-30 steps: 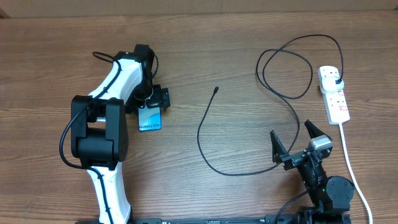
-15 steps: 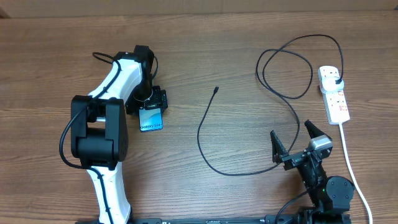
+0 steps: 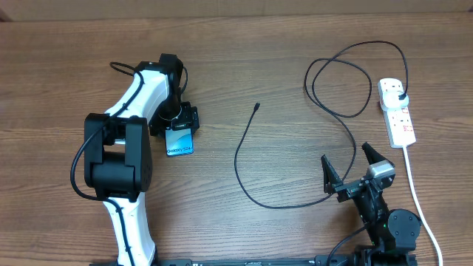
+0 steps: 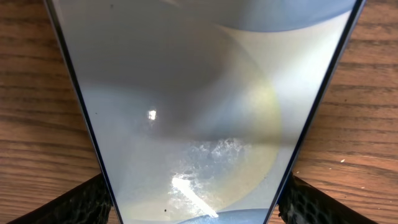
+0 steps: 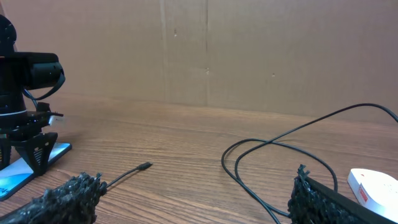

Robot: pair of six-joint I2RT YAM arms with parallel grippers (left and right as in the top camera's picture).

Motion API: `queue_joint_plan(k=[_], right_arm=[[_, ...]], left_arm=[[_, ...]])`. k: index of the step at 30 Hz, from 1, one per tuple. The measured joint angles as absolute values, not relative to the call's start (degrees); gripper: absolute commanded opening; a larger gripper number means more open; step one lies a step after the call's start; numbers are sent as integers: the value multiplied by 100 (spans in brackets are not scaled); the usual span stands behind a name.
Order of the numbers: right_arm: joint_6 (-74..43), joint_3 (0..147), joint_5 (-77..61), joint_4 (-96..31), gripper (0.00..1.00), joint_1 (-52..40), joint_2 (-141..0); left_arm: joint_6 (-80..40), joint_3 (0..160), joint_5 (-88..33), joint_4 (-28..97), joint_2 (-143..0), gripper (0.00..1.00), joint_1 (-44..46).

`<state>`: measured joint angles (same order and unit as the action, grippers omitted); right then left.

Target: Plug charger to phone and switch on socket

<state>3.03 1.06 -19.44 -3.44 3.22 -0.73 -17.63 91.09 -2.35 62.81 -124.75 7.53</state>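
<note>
Left hand [image 3: 182, 118] is on the left half of the surface [image 3: 295, 44], pointing straight down at the top end of the phone [image 3: 179, 142]. The wrist view is filled by the phone's pale screen. A dark finger pad [image 4: 87, 202] sits against each long edge, so I log this hand as grasping the phone across its width. The phone is resting on the surface. From overhead its lower end with the "Galaxy S24+" text sticks out toward the arm bases. Its screen faces up.

Right hand [image 3: 349, 168] is raised at the near right, by its own base. Its fingers are spread wide with nothing between them, so it is released.

The charger [image 3: 236, 159] lies loose on the surface. Its connector tip [image 3: 256, 108] is in the middle, well apart from the phone and not plugged into it. From the tip the cable bows down and right, passing just in front of the right hand. It then climbs and makes a big loop at the far right.

The cable ends at the white adapter [image 3: 400, 94], seated in the far outlet of the socket [image 3: 397, 114]. The socket lies near the right edge, long axis running roughly far-to-near. Its white cord [image 3: 416, 193] trails toward the near right corner. Switch position is too small for me to read.

A brown cardboard wall [image 5: 249, 50] stands behind the surface in the right wrist view.
</note>
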Motion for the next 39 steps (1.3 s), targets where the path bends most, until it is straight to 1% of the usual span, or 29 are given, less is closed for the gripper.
queue_joint_plan(k=[39], right_arm=[[303, 106, -1946, -346, 100, 322, -73]], left_arm=[[-1763, 9109, -252, 6278, -12475, 89, 753]])
